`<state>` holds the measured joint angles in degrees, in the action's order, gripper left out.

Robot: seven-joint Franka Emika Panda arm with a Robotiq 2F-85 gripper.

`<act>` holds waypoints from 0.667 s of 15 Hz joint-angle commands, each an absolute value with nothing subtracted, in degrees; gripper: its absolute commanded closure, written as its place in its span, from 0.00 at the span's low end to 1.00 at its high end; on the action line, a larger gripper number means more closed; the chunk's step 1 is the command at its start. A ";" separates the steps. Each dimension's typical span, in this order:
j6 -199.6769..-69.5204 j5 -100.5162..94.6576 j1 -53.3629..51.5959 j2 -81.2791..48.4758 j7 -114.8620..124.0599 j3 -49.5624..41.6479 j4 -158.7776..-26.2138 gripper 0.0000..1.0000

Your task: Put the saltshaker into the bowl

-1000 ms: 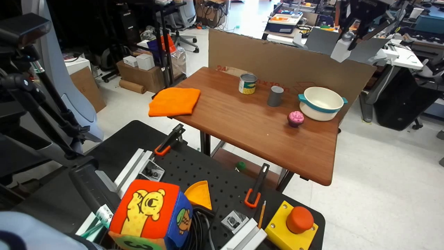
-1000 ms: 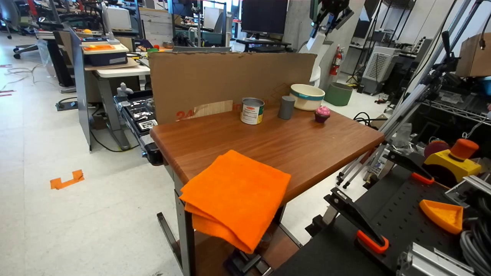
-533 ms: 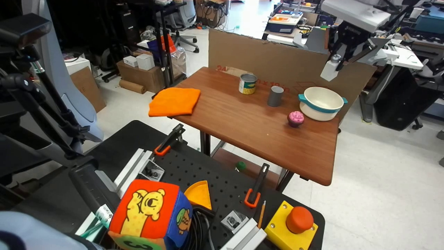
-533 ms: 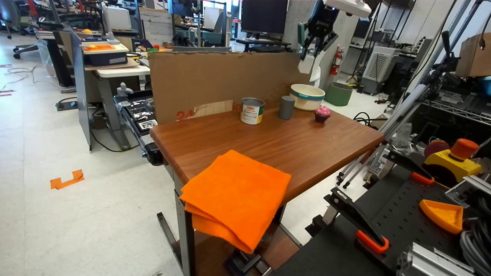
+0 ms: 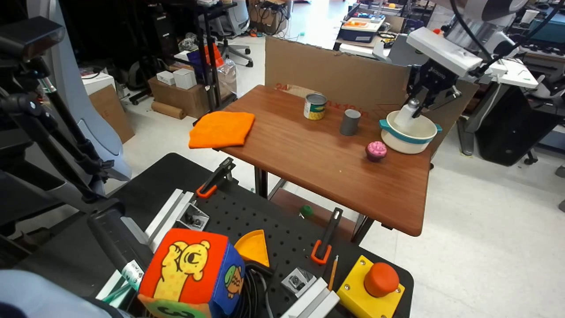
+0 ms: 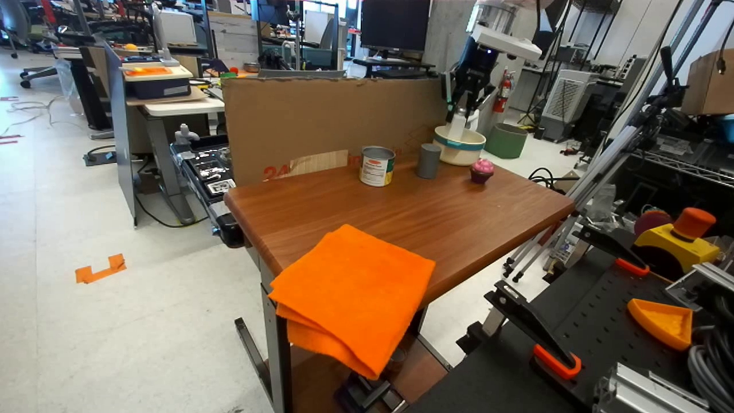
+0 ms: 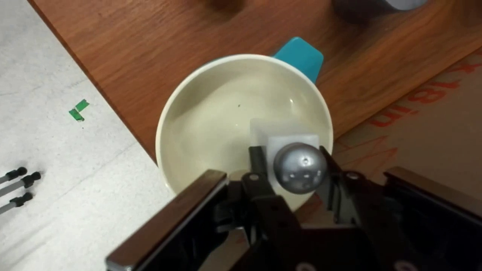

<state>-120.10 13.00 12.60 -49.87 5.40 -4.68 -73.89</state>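
Observation:
The saltshaker (image 5: 403,117) is white and square-sided with a round silver cap. My gripper (image 5: 413,106) is shut on it just below the cap and holds it slightly tilted, its lower part inside the bowl (image 5: 405,145). The bowl is cream with a turquoise band and handles. In an exterior view the saltshaker (image 6: 457,127) dips below the rim of the bowl (image 6: 459,155). In the wrist view the fingers of my gripper (image 7: 292,160) stand on both sides of the saltshaker (image 7: 299,167), over one side of the bowl (image 7: 211,135). I cannot tell whether its base touches the bowl's floor.
A pink-topped cupcake (image 5: 376,151) stands close in front of the bowl. A grey cup (image 5: 350,122) and a tin can (image 5: 315,106) stand along the table. A cardboard wall (image 5: 335,73) rises behind. An orange cloth (image 5: 223,129) lies at the table's end.
My gripper has moved down with the saltshaker, from high above the table to the bowl. The saltshaker's lower part is now inside the bowl. The other objects have not moved.

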 commanded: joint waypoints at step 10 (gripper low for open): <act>-117.09 14.20 14.67 -55.95 5.96 -2.70 -67.28 0.32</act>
<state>-118.57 13.11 13.55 -56.85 7.09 -4.44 -67.20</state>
